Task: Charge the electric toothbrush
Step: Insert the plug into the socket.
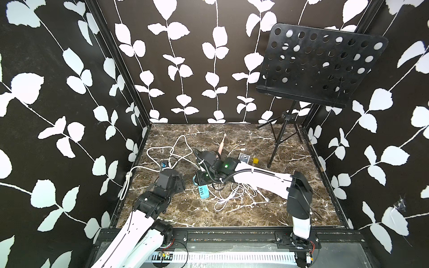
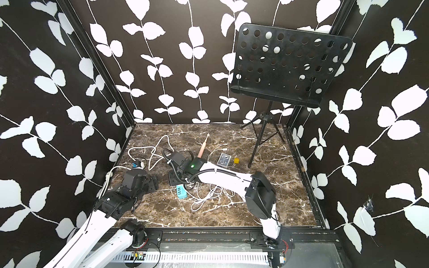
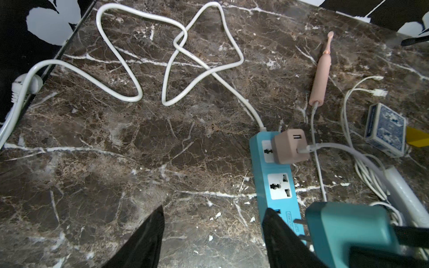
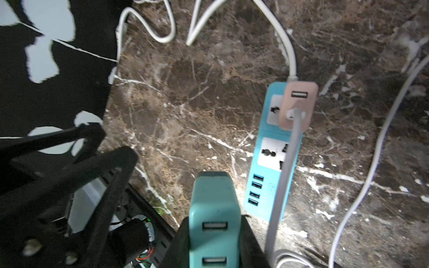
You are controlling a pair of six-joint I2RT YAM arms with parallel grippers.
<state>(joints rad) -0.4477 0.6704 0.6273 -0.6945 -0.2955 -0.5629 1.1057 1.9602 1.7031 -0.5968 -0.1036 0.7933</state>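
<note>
Plainly pink toothbrush lying flat, cable attached

Pink toothbrush on marble table — teal power strip nearby

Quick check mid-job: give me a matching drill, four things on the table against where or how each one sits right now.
Things:
1 toothbrush
2 pink adapter
3 teal adapter
4 card box

States:
a held in the right gripper
b lying flat, cable at its base
c plugged into the power strip
d beside the yellow block

Pairs: 1-b; 2-c; 3-a; 4-d
</note>
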